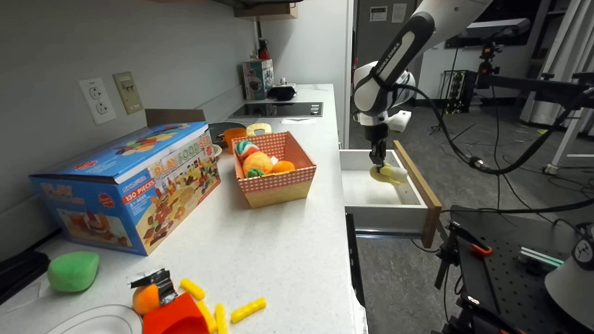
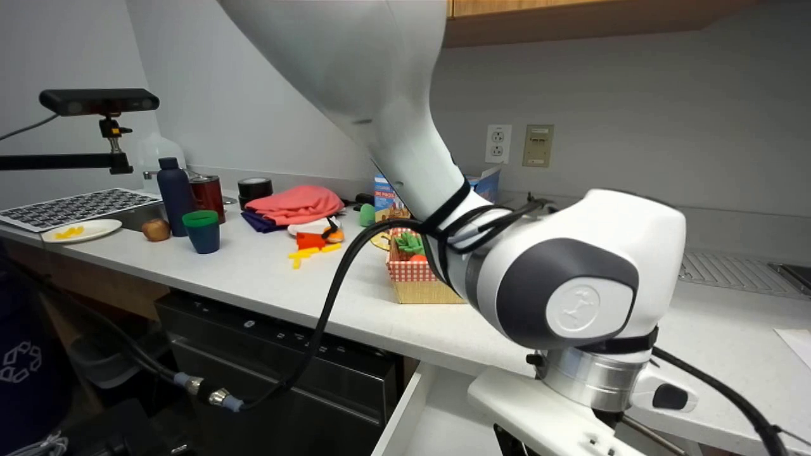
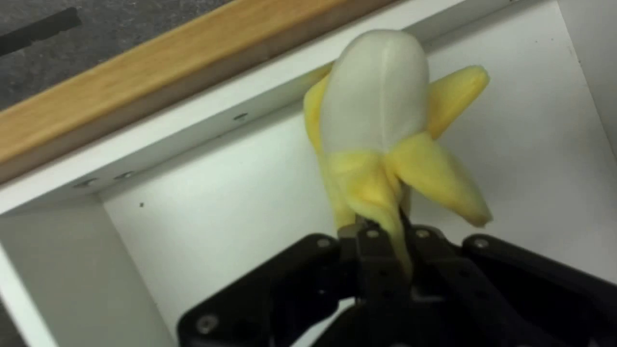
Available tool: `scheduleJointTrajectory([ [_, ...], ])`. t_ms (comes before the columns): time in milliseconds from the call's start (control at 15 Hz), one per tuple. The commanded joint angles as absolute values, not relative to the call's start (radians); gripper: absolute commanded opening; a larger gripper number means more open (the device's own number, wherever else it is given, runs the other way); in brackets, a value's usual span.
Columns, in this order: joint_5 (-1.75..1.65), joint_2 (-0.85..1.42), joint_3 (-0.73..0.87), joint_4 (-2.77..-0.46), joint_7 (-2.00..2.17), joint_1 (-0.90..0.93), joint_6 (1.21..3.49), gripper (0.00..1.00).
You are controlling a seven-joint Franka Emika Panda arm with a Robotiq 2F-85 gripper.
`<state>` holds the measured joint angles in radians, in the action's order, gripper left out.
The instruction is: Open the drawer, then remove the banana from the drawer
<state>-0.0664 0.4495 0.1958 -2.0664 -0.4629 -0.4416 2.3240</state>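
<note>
Banana [image 3: 378, 99], inside the open drawer [image 3: 221, 202], is pinched by the gripper [image 3: 387, 224] around its yellow end, probably a hold chosen for lifting it out

I'm working in what looks like a lab kitchen: a cooktop [image 1: 280, 110] in the surface [image 1: 287, 250], a drawer [image 1: 385, 217] and dishwasher [image 2: 272, 354] beneath, a cabinet [image 2: 583, 22] above, while my arm [image 2: 405, 126] and a mounted camera [image 2: 98, 102] say lab.

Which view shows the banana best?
The wrist view: the banana appears large there, its peeled shape plain to see. In an exterior view it is small, seen inside the drawer; in an exterior view dominated by the arm, no banana is visible.
</note>
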Motion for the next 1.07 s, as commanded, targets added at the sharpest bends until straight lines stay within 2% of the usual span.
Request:
scheduleJointTrajectory([
  [0,-0.167,0.248,0.251,-2.188,-0.379,-0.380,2.377,0.01],
  [267,-0.342,0.056,0.273,-2.230,-0.257,-0.309,2.413,0.01],
  [533,-0.477,-0.087,0.222,-2.209,-0.160,-0.248,2.433,0.01],
  [800,-0.575,-0.143,0.142,-2.186,-0.074,-0.198,2.537,0.01],
  [1000,-0.596,-0.110,0.117,-2.180,-0.049,-0.183,2.730,0.01],
])
